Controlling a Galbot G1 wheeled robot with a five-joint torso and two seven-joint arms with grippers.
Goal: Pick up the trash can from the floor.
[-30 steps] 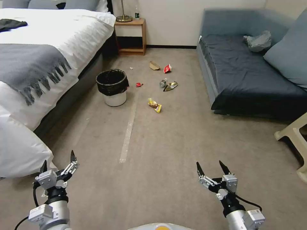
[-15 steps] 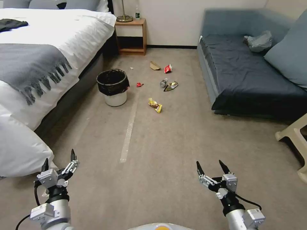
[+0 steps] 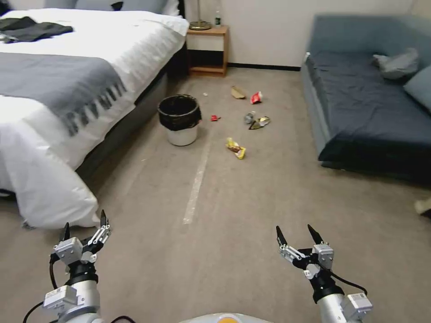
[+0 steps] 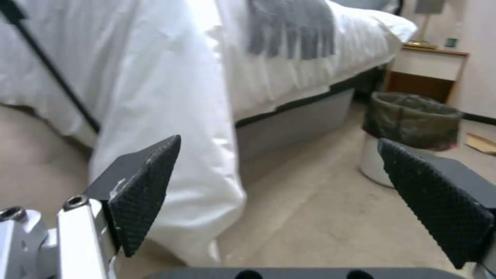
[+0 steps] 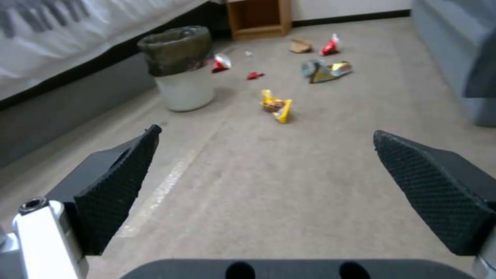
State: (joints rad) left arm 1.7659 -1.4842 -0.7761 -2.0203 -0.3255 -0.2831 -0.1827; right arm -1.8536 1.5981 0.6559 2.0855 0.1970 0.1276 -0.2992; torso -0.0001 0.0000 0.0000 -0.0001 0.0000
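Trash can (image 3: 180,119) aside, start low in the head view: the left gripper (image 3: 85,222) and the right gripper (image 3: 296,234) both hang above the floor (image 3: 251,211), each with its fingers spread wide apart and nothing between them. Neither touches anything. The white bedding (image 3: 49,193) droops to the carpet just beside the left gripper (closest thing to either hand).

Ahead of the grippers a pale strip of tape (image 3: 196,184) runs along the carpet toward the bin. The trash can stands upright on the floor, well apart from both grippers, close against the side of the bed (image 3: 81,89), with its black bag folded over the rim and the white body showing below. Bare carpet lies between the grippers and the bin.

Litter is scattered on the floor beyond and beside the bin: a yellow wrapper (image 3: 236,148) nearest, a small red scrap (image 3: 215,118) just beside the bin, a crushed bottle and gold wrapper (image 3: 257,120) farther off, then a red packet (image 3: 256,97) and a tan piece of cardboard (image 3: 238,92). A blue sofa (image 3: 372,103) lines the far side of the room opposite the bed, and a wooden nightstand (image 3: 207,50) with a lamp stands against the back wall between them.
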